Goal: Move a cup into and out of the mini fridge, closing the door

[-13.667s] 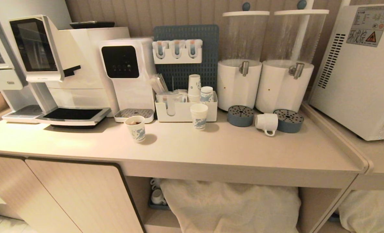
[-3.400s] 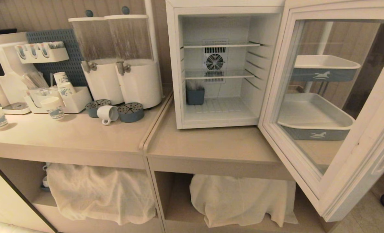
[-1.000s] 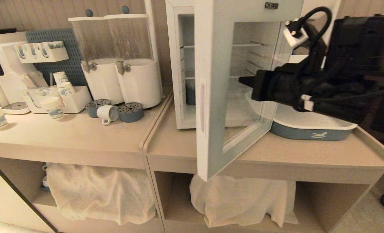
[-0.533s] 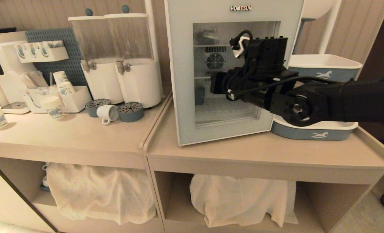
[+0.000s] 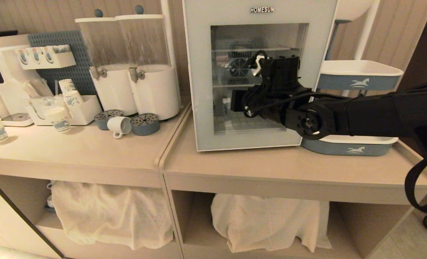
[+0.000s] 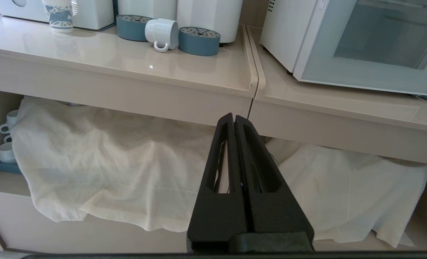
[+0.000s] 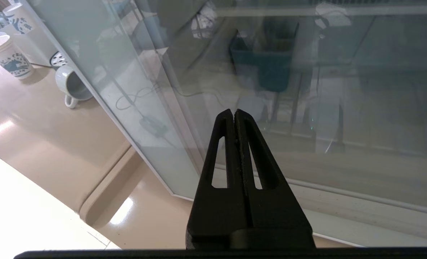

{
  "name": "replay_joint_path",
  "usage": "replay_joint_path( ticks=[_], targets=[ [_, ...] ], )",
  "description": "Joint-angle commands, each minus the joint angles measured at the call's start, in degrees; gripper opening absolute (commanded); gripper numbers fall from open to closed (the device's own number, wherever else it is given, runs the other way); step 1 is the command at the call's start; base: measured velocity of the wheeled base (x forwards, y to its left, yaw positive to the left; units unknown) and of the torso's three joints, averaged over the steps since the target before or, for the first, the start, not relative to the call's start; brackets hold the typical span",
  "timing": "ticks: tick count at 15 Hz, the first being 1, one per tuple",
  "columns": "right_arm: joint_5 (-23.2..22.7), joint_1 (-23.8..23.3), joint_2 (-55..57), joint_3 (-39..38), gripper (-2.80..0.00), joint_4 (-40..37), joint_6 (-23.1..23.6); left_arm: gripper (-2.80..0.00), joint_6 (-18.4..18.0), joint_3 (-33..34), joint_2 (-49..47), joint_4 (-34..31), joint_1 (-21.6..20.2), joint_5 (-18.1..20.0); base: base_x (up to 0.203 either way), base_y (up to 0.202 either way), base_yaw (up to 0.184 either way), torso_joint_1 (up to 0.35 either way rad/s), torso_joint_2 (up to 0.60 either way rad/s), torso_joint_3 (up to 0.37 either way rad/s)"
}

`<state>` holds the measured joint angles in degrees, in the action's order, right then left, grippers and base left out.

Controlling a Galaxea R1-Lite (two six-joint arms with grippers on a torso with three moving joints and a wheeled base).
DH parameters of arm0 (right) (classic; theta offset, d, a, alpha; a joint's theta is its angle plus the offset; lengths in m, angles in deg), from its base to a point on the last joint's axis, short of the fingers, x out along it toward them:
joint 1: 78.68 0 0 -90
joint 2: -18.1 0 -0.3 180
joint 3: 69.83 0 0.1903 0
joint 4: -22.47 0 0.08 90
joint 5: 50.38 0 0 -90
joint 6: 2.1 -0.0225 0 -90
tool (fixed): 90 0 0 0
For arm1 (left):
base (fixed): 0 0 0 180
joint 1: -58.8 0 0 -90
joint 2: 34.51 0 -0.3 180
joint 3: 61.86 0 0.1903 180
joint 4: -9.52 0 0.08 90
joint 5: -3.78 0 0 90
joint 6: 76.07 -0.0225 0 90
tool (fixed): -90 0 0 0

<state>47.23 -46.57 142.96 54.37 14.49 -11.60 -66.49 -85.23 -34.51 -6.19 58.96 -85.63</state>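
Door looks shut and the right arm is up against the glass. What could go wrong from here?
1. The right gripper, shut, points at the door glass; pushing further could load the pane or shove the mini fridge back.
2. Whether the door has fully latched cannot be told; it may swing out once the arm withdraws.
3. The cup lies on its side on the counter between two round blue drip trays; a careless pick could roll it or knock them.

the cup [image 5: 119, 126], a squat white mug, lies on its side on the counter, mouth facing right, loop handle toward the front, between two round blue-grey drip trays. the fridge [image 5: 260, 72], white and boxy, stands to its right, its glass-windowed door [image 5: 202, 90] shut, "homesun" along the top.
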Motion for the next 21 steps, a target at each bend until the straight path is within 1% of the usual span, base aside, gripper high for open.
replay_joint_path(
  ticks=[1, 4, 6, 11, 13, 15, 17, 21],
  targets=[
    [0.2, 0.0, -1.0, -1.2, -2.8, 0.1, -0.4, -2.8, 0.0, 2.3, 0.3, 0.1, 0.0, 0.0, 0.0, 0.0, 0.0, 0.0, 0.0, 0.0],
    [0.6, -0.6, -7.6, -9.5, -2.8, 0.4, -0.8, -2.8, 0.0, 2.3, 0.3, 0.1, 0.0, 0.0, 0.0, 0.0, 0.0, 0.0, 0.0, 0.0],
    [0.7, -2.3, -15.3, -16.0, -2.8, 0.5, -0.8, -2.8, 0.0, 2.3, 0.3, 0.0, 0.0, 0.0, 0.0, 0.0, 0.0, 0.0, 0.0, 0.0],
    [0.3, -10.3, -40.3, -35.8, -2.8, 0.2, -0.8, -2.8, 0.1, 2.3, 0.3, 0.1, 0.0, 0.0, 0.0, 0.0, 0.0, 0.0, 0.0, 0.0],
    [0.3, -14.4, -50.3, -41.2, -2.8, -1.6, -0.8, -2.8, 0.1, 2.3, 0.3, 0.0, 0.0, 0.0, 0.0, 0.0, 0.0, 0.0, 0.0, 0.0],
    [0.5, -18.4, -61.2, -44.3, -2.8, -6.3, -1.1, -2.8, 0.0, 2.3, 0.3, 0.1, 0.0, 0.0, 0.0, 0.0, 0.0, 0.0, 0.0, 0.0],
    [1.0, -20.5, -71.4, -46.1, -2.8, -13.5, -2.7, -2.8, 0.1, 2.3, 0.3, 0.1, 0.0, 0.0, 0.0, 0.0, 0.0, 0.0, 0.0, 0.0],
    [7.2, -22.5, -90.5, -49.6, -2.8, -26.3, -7.1, -2.8, 0.1, 2.3, 0.3, 0.1, 0.0, 0.0, 0.0, 0.0, 0.0, 0.0, 0.0, 0.0]
  ],
)
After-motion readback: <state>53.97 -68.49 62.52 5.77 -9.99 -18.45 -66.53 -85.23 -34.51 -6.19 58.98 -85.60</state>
